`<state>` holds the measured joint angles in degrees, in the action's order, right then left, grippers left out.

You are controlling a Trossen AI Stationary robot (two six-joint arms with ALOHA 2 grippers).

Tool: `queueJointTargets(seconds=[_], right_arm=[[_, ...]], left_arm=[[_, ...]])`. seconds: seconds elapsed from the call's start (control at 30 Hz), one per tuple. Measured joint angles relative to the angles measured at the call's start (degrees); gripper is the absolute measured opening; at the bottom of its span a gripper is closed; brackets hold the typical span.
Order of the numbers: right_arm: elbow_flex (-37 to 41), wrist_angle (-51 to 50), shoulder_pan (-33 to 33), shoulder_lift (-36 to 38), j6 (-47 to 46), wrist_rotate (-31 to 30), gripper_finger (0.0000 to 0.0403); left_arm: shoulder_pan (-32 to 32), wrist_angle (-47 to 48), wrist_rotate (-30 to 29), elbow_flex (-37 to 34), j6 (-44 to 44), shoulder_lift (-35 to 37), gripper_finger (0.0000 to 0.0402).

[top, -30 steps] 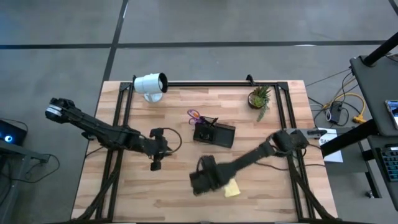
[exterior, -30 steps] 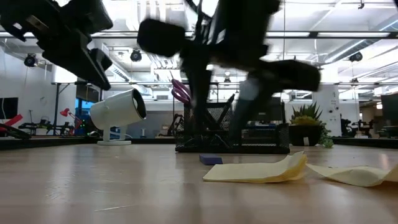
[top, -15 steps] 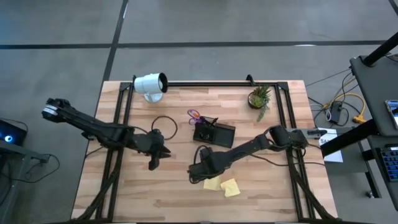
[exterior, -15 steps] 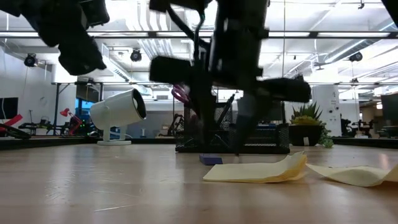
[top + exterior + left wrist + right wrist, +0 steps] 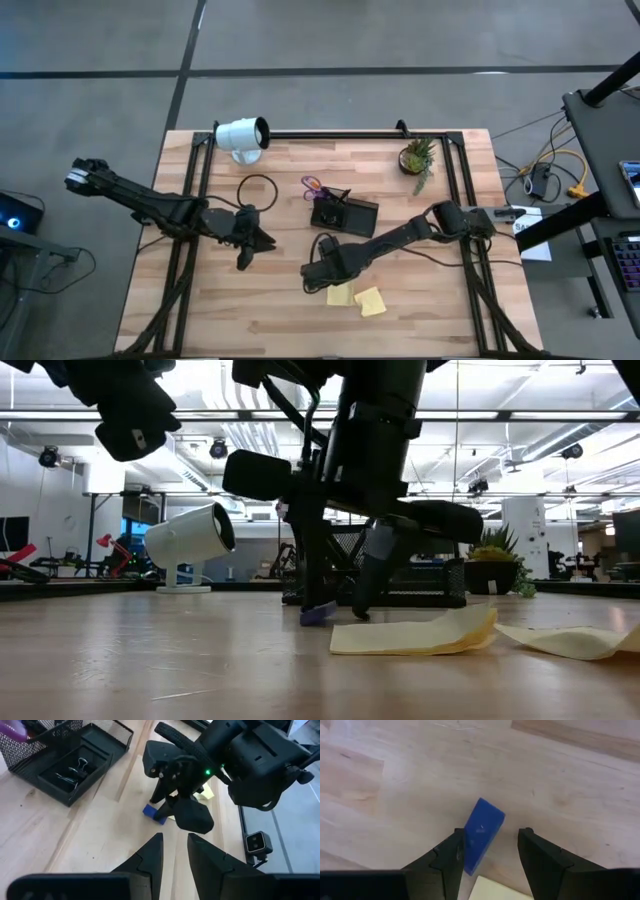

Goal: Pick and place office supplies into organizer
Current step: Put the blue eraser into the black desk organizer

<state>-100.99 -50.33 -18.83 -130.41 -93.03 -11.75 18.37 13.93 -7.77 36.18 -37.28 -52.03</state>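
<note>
A small blue eraser (image 5: 482, 832) lies on the wood between the fingers of my open right gripper (image 5: 491, 834), which reaches down to the table just near of the black mesh organizer (image 5: 345, 214). In the low view the eraser (image 5: 318, 613) sits tipped by the fingers. Two yellow sticky pads (image 5: 341, 293) (image 5: 371, 301) lie flat just near of that gripper (image 5: 318, 272). Purple scissors (image 5: 312, 185) stand in the organizer, and dark clips (image 5: 75, 770) lie in its tray. My left gripper (image 5: 176, 839) hovers narrowly open, left of the organizer, facing the right gripper. My right gripper comes at the blue eraser from above, fingers pointing down and slanting. One finger (image 5: 451, 856) has its inner side against the eraser's near end (image 5: 470, 862); the other finger (image 5: 540, 857) stands apart from it. The eraser rests on the table, tipped.
A white lamp-like cylinder (image 5: 243, 135) lies at the far left of the table and a small potted plant (image 5: 417, 155) at the far right. A black rail (image 5: 330, 133) runs along the far edge. Bare wood lies toward the near edge and the left.
My right gripper has moved off the sticky pads toward the far edge and come down until its fingers reach the table around the eraser. The eraser has slid a little along the table and tipped up. My left gripper has risen slightly.
</note>
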Motion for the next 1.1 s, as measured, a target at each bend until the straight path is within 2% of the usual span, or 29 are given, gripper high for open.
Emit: queueJointTargets(seconds=[0.2, 0.47, 0.67, 0.83, 1.1], right_arm=[[-1.8, -0.2, 0.0, 0.1, -1.0, -0.2, 0.0169], [-2.2, 0.6, 0.6, -2.5, -3.0, 2.6, 0.0168], [-2.1, 0.8, 0.8, -2.8, -5.3, 2.1, 0.0166], [-1.9, -0.8, 0.8, -3.0, -7.3, 1.2, 0.0141], [-1.5, -3.0, 0.9, -3.2, -4.6, 1.6, 0.0089]], left_arm=[[0.0, -0.2, 0.0, 0.0, 0.3, -0.3, 0.0073], [0.0, 0.2, 0.0, 0.0, 6.3, -0.8, 0.0073], [0.0, 0.0, -0.2, 0.0, 8.9, -1.8, 0.0073], [0.0, -0.3, -0.7, 0.0, 14.1, -2.5, 0.0073], [-0.1, -4.7, -1.7, 0.0, 19.5, -2.5, 0.0073]])
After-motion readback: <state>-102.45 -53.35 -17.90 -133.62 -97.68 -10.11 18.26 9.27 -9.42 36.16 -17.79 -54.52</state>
